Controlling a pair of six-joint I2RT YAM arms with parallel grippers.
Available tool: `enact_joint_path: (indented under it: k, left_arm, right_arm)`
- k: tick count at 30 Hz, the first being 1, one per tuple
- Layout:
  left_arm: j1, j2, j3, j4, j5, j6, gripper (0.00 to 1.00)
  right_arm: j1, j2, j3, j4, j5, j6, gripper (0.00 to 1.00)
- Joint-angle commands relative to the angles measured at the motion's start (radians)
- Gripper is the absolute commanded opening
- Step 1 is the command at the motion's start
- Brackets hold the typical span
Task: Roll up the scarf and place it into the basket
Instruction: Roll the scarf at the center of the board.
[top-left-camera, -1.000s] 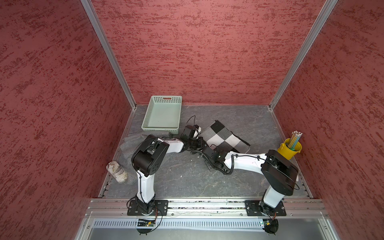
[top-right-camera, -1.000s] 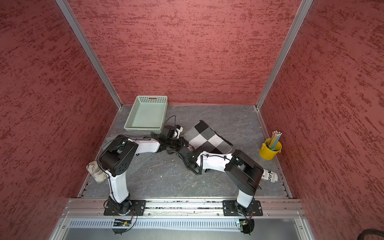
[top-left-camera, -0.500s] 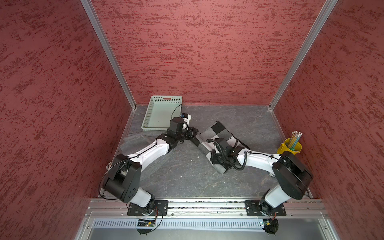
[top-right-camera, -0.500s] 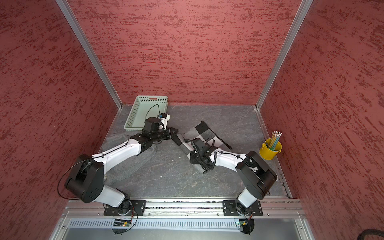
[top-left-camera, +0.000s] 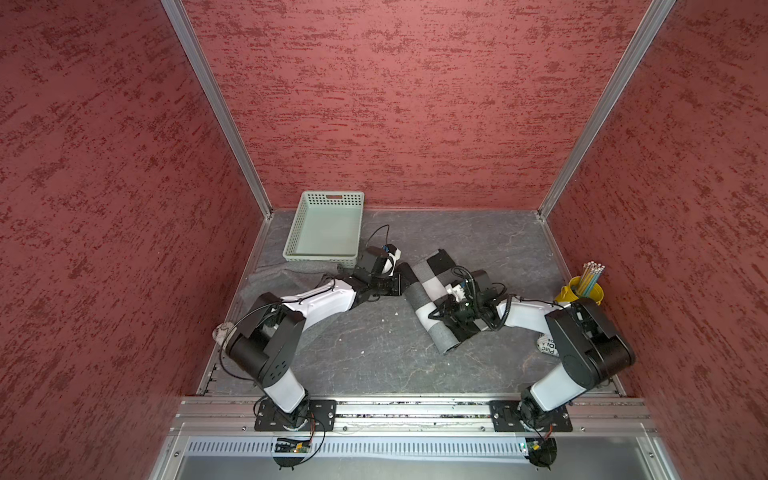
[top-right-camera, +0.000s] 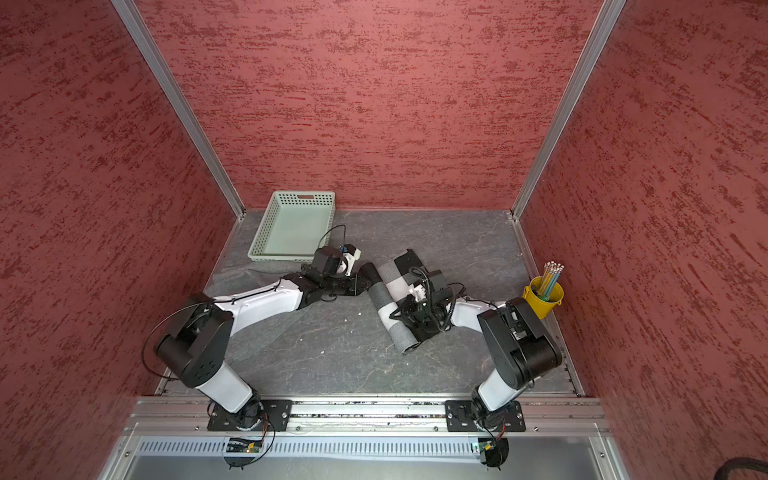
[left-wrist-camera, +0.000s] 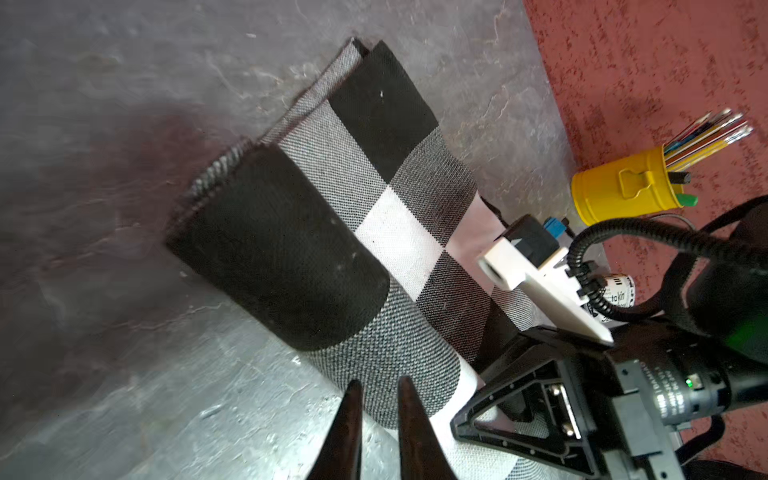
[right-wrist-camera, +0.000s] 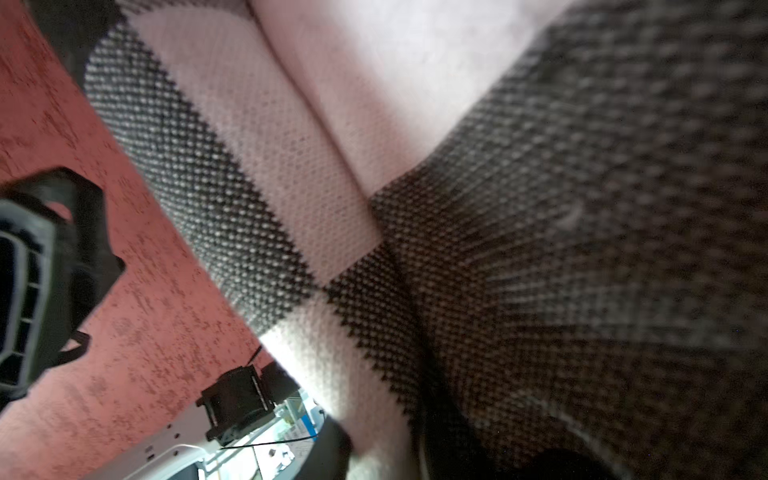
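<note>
Checked scarf (top-left-camera: 430, 309) partly rolled on worktop (top-left-camera: 374, 353). Left fingers (left-wrist-camera: 376, 419) nearly closed, empty, just beside roll. Right fingers (top-left-camera: 440, 313) on roll; grip cannot be told.

grey table (top-left-camera: 374, 365), basket (top-left-camera: 328, 226), scarf (top-left-camera: 432, 307)

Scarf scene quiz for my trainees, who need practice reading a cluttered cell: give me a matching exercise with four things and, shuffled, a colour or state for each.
Things:
1. scarf
2. basket
3. bucket
4. left pincer

Colour or state:
A. yellow, holding pencils
B. pale mint green, nothing in it
C. black, grey and white checks, partly rolled on the table
D. dark tips nearly together, beside the roll, holding nothing

Pairs: 1-C, 2-B, 3-A, 4-D
</note>
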Motion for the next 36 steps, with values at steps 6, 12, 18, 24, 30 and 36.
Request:
enact_joint_path:
  k: [6,12,18,24,30,36]
  left_arm:
    - [-0.033,0.209,0.185,0.039,0.07,0.016,0.17]
    - [-0.005,0.337,0.231,0.048,0.078,-0.03,0.14]
    - [-0.004,0.415,0.274,0.046,0.103,-0.071,0.13]
    - [-0.003,0.436,0.296,0.005,0.093,-0.084,0.14]
    - [-0.002,0.449,0.307,-0.018,0.099,-0.08,0.14]
    - [0.0,0.444,0.298,-0.016,0.103,-0.079,0.14]
  right_arm:
    - [-0.052,0.085,0.087,-0.158,0.031,-0.153,0.36]
    - [-0.064,-0.044,0.185,-0.396,0.248,-0.286,0.47]
    - [0.062,-0.234,0.3,-0.6,0.595,-0.378,0.52]
    - [0.362,-0.222,0.341,-0.675,0.936,-0.441,0.53]
    - [0.554,-0.068,0.394,-0.694,1.166,-0.52,0.58]
    - [0.564,0.046,0.378,-0.652,1.235,-0.595,0.65]
